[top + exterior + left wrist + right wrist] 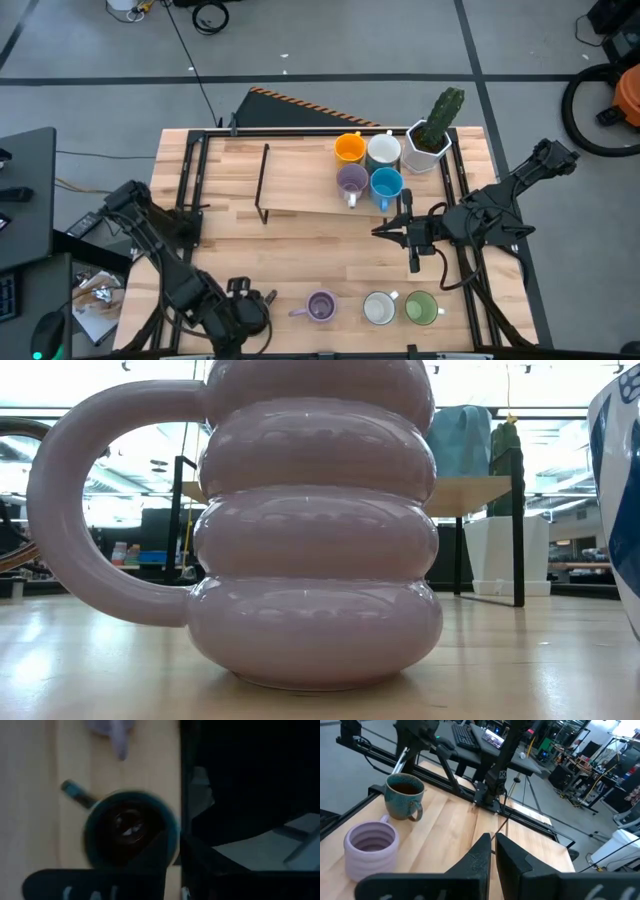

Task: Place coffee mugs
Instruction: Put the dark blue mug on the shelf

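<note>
A black desk (25, 195) stands at the far left on the grey concrete floor (90, 60). The left pincer (245, 298) hangs low over the near left edge of the light wooden plank tabletop (300, 240), just above a dark glazed round mug (130, 827). Its fingers are nearly shut.

A thin black metal frame (264, 185) stands further back. Along the near edge sit a ribbed lavender mug (320, 307), a white mug (379, 308) and a green mug (421, 307), side by side.

At the back cluster an orange mug (349, 148), a second white mug (383, 150), a second lavender mug (351, 180) and a blue mug (386, 184), beside a white hexagonal pot with a green cactus (430, 140).

The right pincer (385, 230) hovers just in front of that cluster, fingers pressed together on nothing.
</note>
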Controlling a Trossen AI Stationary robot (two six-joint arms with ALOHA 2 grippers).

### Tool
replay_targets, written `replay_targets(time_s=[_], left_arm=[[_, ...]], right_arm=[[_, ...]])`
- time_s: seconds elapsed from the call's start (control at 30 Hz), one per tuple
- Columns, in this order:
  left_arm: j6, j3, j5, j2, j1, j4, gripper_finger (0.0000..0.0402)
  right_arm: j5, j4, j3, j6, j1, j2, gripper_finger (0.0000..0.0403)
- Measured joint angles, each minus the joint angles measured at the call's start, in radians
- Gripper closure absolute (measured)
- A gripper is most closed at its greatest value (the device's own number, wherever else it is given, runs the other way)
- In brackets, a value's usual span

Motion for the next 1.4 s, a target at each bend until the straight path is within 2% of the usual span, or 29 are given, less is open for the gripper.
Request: replay_targets(time_s=[0.23, 0.33, 0.43, 0.57, 0.7, 0.8, 1.03, 1.4], left_arm=[[0.079, 0.003, -0.025, 0.013, 0.005, 0.048, 0.0266], [0.149, 0.002, -0.03, 0.035, -0.006, 0.067, 0.0251], [0.201, 0.02, -0.024, 0.062, -0.017, 0.079, 0.025], [0.26, 0.101, -0.023, 0.119, -0.035, 0.015, 0.0258], [0.292, 0.208, 0.0, 0.196, -0.049, -0.138, 0.0269], [0.281, 0.245, 0.037, 0.243, -0.055, -0.228, 0.0273], [0.252, 0.245, 0.067, 0.286, -0.076, -0.254, 0.0273], [0.258, 0.243, -0.03, 0.307, -0.133, -0.312, 0.0273]], right_arm=[[0.0, 0.0, 0.0, -0.023, -0.009, 0.0, 0.037], [0.0, -0.001, 0.0, -0.034, -0.022, 0.0, 0.037], [0.0, -0.001, 0.0, -0.048, -0.041, 0.0, 0.037], [-0.006, -0.001, 0.0, -0.053, -0.067, 0.0, 0.037], [-0.02, 0.0, 0.0, -0.051, -0.083, 0.0, 0.037], [-0.024, 0.0, 0.0, -0.043, -0.084, 0.0, 0.037], [-0.039, -0.001, 0.001, -0.025, -0.084, 0.0, 0.037], [-0.04, 0.0, 0.001, -0.021, -0.084, 0.0, 0.037]])
